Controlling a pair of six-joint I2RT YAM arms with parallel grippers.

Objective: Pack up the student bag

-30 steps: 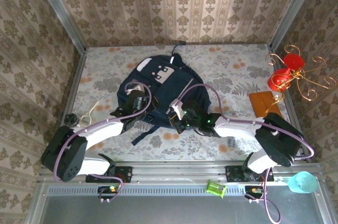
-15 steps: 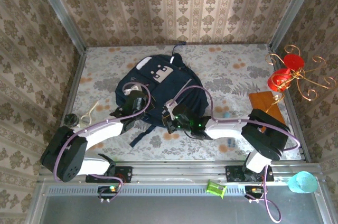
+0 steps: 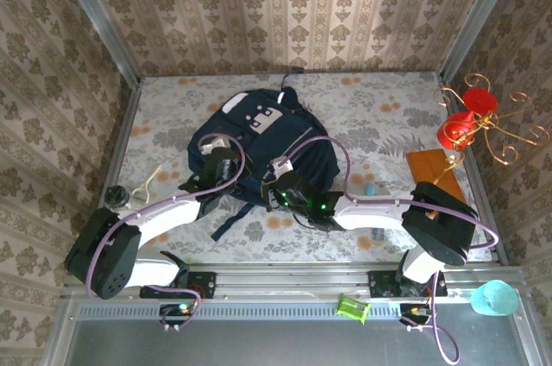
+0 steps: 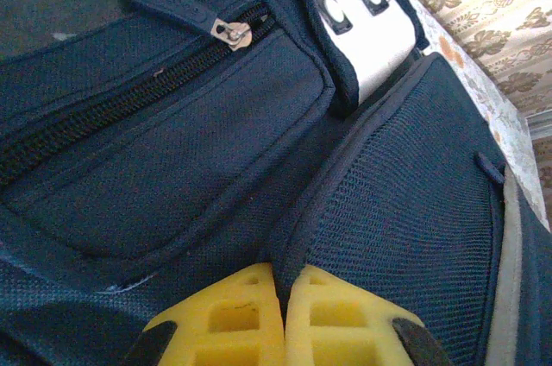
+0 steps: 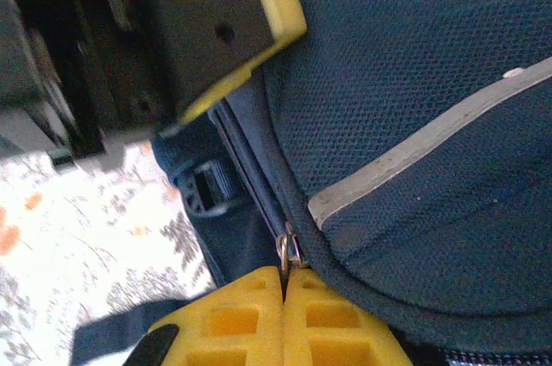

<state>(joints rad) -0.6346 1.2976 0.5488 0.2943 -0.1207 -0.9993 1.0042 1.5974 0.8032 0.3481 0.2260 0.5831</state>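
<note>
Floral tablecloth: student bag lengthwise near-to-far, top away; left tool, right tool clenched on it.

The tabletop is covered with a pale cloth printed with grey leaves and orange flowers, and a metal rail runs along its near edge. A large dark navy fabric student bag lies flat at its middle. Near the left edge sit a small dark round object and a cream looped cord. On the right lie a flat orange-brown square and a small blue item, with a gold wire stand holding red ornaments at the right edge.
</note>
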